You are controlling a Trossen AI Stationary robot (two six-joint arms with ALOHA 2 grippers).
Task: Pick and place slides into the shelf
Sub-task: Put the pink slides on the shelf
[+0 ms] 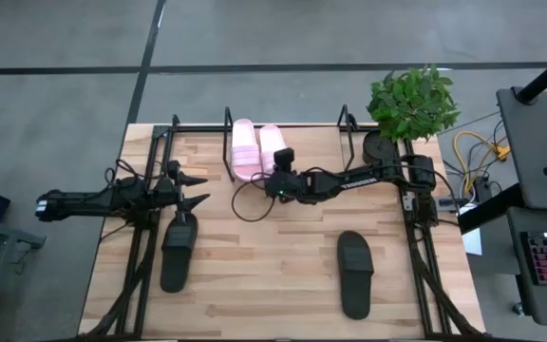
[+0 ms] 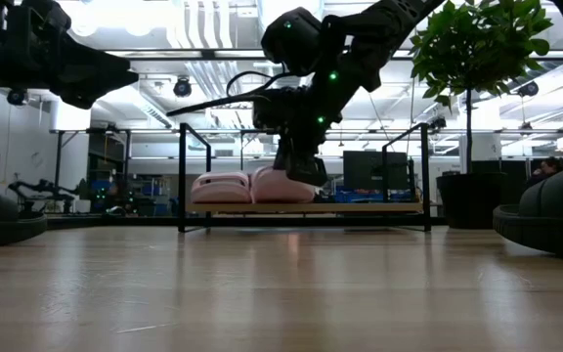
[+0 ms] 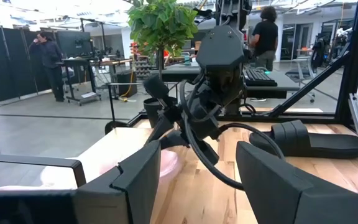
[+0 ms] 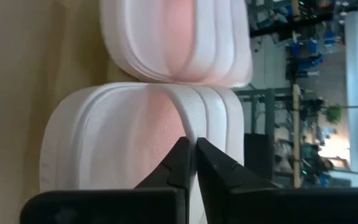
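Observation:
Two light pink slides (image 1: 243, 147) (image 1: 272, 145) lie side by side on the shelf's wooden board (image 2: 360, 207), between its black bars (image 1: 228, 123), at the table's far edge. My right gripper (image 1: 276, 182) is at the near end of the right-hand pink slide (image 4: 123, 143), with its fingers closed on the strap. Two black slides lie flat on the table, one near left (image 1: 179, 252) and one near right (image 1: 354, 274). My left gripper (image 1: 198, 190) hangs open and empty just beyond the left black slide's far end. My right gripper pinches the upper edge of the right-hand pink slide's strap (image 4: 188, 124) between its two nearly closed fingers. The fingers come from the table's near side, slanting down. The slide rests with its sole on the shelf's board, next to the other pink slide (image 4: 173, 43).
A potted plant (image 1: 411, 100) stands at the far right corner. A black cable loop (image 1: 250, 204) hangs below my right arm. The black arm frames run along the table's left (image 1: 141, 256) and right (image 1: 421, 256) sides. People stand in the room beyond (image 3: 48, 59).

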